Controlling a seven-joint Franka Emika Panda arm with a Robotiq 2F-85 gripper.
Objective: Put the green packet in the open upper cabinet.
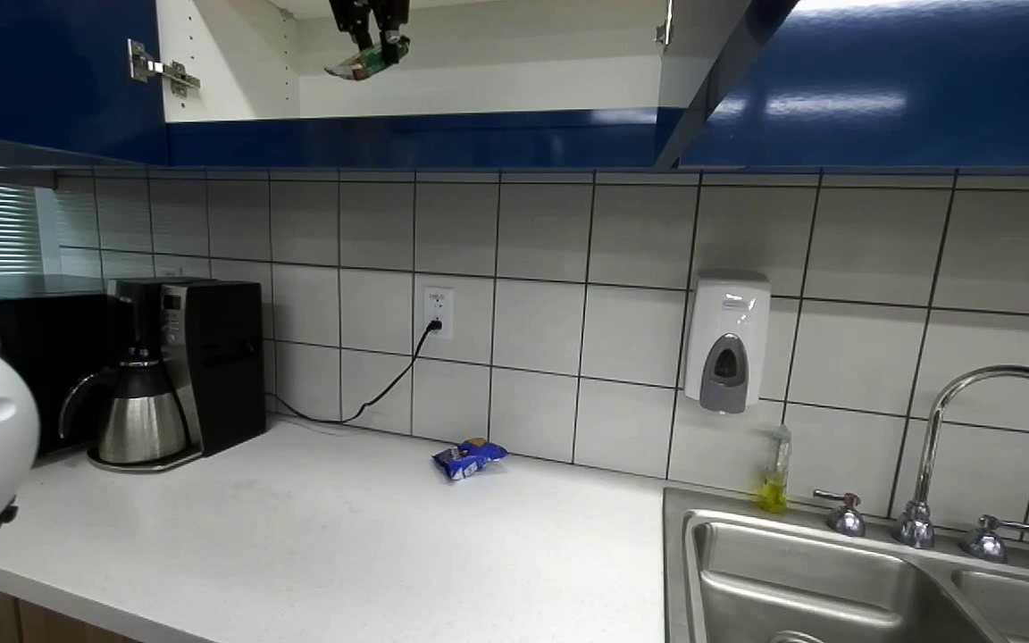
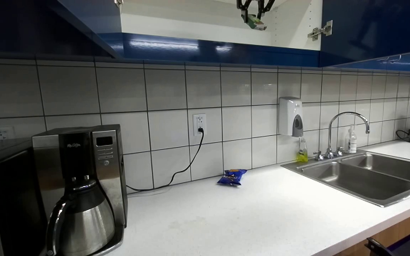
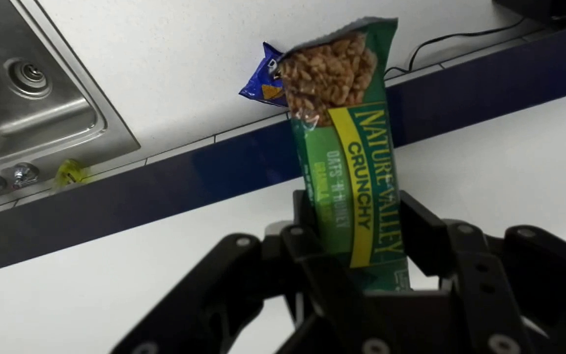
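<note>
The green packet [image 3: 342,177] is a green and yellow wrapped bar held between the two black fingers of my gripper [image 3: 356,211]. In both exterior views the gripper [image 1: 379,40] [image 2: 252,15] hangs from the top edge with the packet [image 1: 367,62] [image 2: 254,22] tilted at its fingertips. The open upper cabinet [image 1: 497,67] [image 2: 190,21] has a white inside and a blue lower edge. The packet appears within its opening, above the cabinet floor, touching nothing but the fingers. In the wrist view the white cabinet floor [image 3: 155,260] lies below the fingers, and the packet's outer end overlaps the blue edge.
Open blue doors [image 1: 50,71] [image 2: 376,28] flank the cabinet. A blue chip bag [image 1: 470,458] [image 2: 232,177] lies on the white counter [image 1: 345,536] below. A coffee maker [image 1: 220,366] [image 2: 107,170], soap dispenser [image 1: 729,339] and steel sink [image 1: 800,572] [image 2: 368,177] are also there.
</note>
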